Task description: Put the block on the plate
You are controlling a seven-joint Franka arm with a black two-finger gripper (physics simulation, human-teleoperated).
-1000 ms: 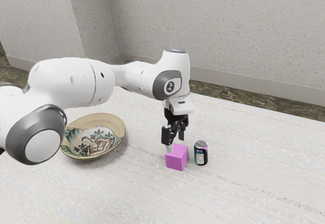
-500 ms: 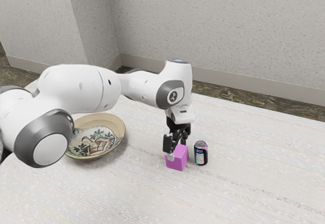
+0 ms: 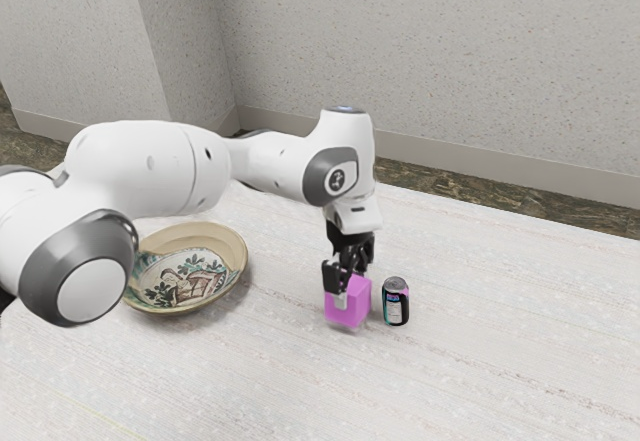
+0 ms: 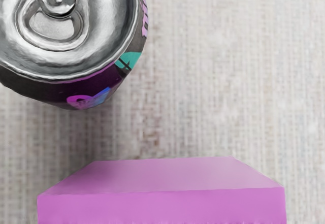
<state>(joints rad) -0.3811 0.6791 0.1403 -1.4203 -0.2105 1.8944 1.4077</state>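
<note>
My gripper [image 3: 351, 287] is shut on the pink-purple block [image 3: 349, 306], its near fingertip against one side of it; the far fingertip is mostly hidden behind the block. The block hangs just above the table. At the wrist view's lower edge, the block [image 4: 162, 203] shows large beneath my hand. On the exterior view's left lies the wide plate [image 3: 236, 245], a shallow painted dish with a tan rim, partly covered by the arm.
A dark soda can [image 3: 396, 303] stands upright close beside the block, toward the exterior view's right; the wrist view also has the can [image 4: 66, 31] near the block. Light table surface [image 3: 500, 341] extends around them, with a wall behind.
My gripper first went down over the block and closed on it, then rose a little. The block has come up slightly with it. Plate and can have stayed put.
</note>
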